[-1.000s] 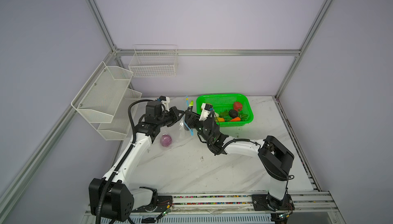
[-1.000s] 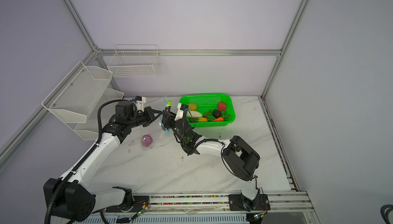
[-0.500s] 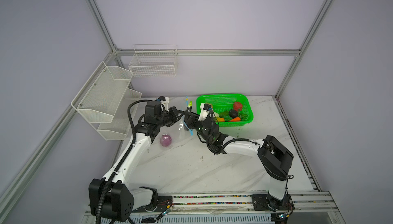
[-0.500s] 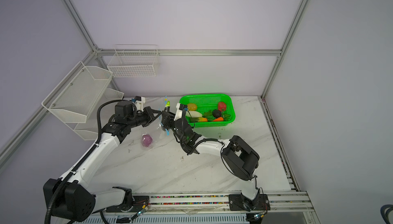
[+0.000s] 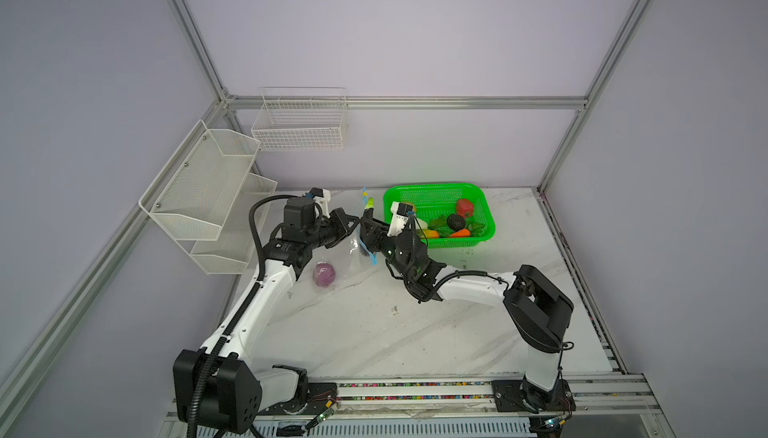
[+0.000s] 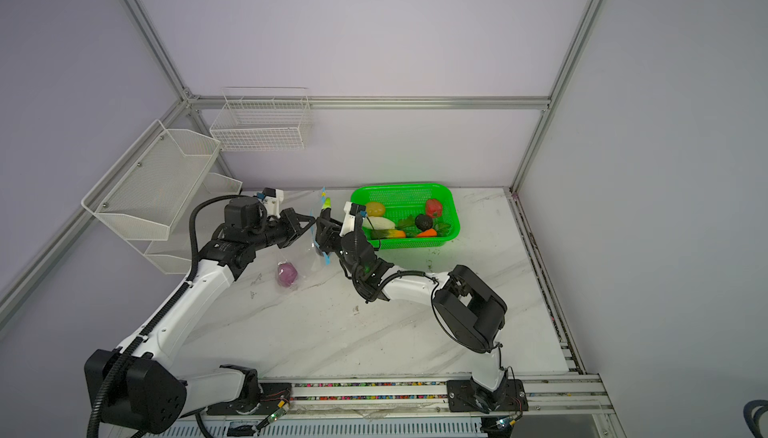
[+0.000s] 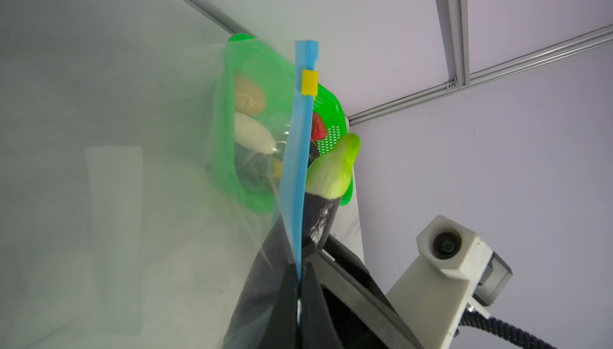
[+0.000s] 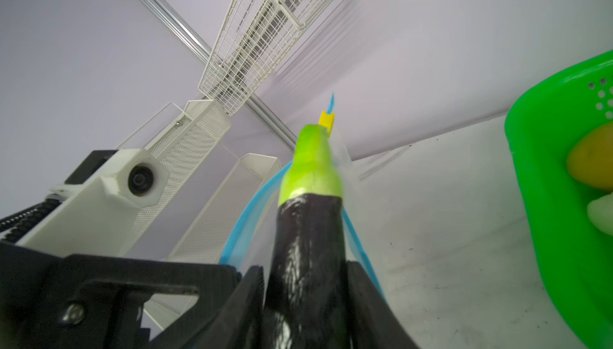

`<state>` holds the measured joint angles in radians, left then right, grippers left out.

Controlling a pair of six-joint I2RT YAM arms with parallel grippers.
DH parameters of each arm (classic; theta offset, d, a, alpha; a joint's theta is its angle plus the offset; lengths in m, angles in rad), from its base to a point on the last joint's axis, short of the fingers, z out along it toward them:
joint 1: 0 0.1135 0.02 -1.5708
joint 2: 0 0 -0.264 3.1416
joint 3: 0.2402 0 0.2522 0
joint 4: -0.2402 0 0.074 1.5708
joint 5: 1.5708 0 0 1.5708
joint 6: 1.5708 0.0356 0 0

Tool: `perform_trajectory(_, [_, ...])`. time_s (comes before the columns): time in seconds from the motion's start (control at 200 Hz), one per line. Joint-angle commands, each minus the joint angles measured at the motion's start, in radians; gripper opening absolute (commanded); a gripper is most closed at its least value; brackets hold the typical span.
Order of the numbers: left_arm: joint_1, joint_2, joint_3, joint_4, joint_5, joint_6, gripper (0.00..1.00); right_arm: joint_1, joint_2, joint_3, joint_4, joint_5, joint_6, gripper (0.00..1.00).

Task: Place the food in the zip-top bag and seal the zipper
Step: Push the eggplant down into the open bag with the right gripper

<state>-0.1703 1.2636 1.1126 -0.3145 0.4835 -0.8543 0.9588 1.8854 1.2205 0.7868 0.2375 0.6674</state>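
Observation:
My left gripper (image 7: 299, 284) is shut on the zipper (image 7: 300, 171), the blue strip of the clear zip-top bag (image 5: 352, 258), and holds it up off the table. Its yellow slider (image 7: 309, 81) sits near the strip's far end. My right gripper (image 8: 305, 269) is shut on a dark eggplant (image 8: 308, 248) with a green tip (image 5: 369, 203), which stands between the two parted blue edges at the bag's mouth. A purple onion (image 5: 324, 274) lies at the bag's low end, seemingly inside the plastic. Both grippers meet left of the basket in both top views.
The green basket (image 5: 440, 194) at the back holds a red pepper (image 5: 464, 207), a carrot (image 5: 460, 233), a potato (image 6: 375, 208), a white oblong (image 6: 380, 223) and greens. White mesh shelves (image 5: 208, 182) hang on the left wall, a wire basket (image 5: 301, 124) on the back wall.

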Motion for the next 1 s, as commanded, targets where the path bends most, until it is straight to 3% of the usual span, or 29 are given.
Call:
perform_trajectory(0.0, [0.0, -0.029, 0.0, 0.04, 0.023, -0.01, 0.0, 0.015, -0.018, -0.005, 0.03, -0.003, -0.021, 0.3])
perform_trajectory(0.045, [0.0, -0.029, 0.001, 0.042, 0.023, -0.011, 0.0, 0.016, -0.024, -0.019, 0.046, 0.004, -0.037, 0.23])
perform_trajectory(0.14, [0.0, -0.031, -0.002, 0.042, 0.023, -0.009, 0.0, 0.015, -0.032, -0.043, 0.099, 0.003, -0.093, 0.18])
perform_trajectory(0.52, [0.001, -0.061, 0.01, 0.022, 0.0, 0.003, 0.0, 0.016, -0.038, -0.029, 0.015, -0.039, -0.149, 0.2])
perform_trajectory(0.705, [0.001, -0.069, 0.007, 0.026, 0.001, -0.002, 0.0, 0.015, -0.031, -0.012, -0.033, -0.068, -0.169, 0.25])
perform_trajectory(0.995, [0.002, -0.069, 0.004, 0.029, 0.009, -0.002, 0.0, 0.016, -0.019, 0.025, -0.067, -0.076, -0.178, 0.45])
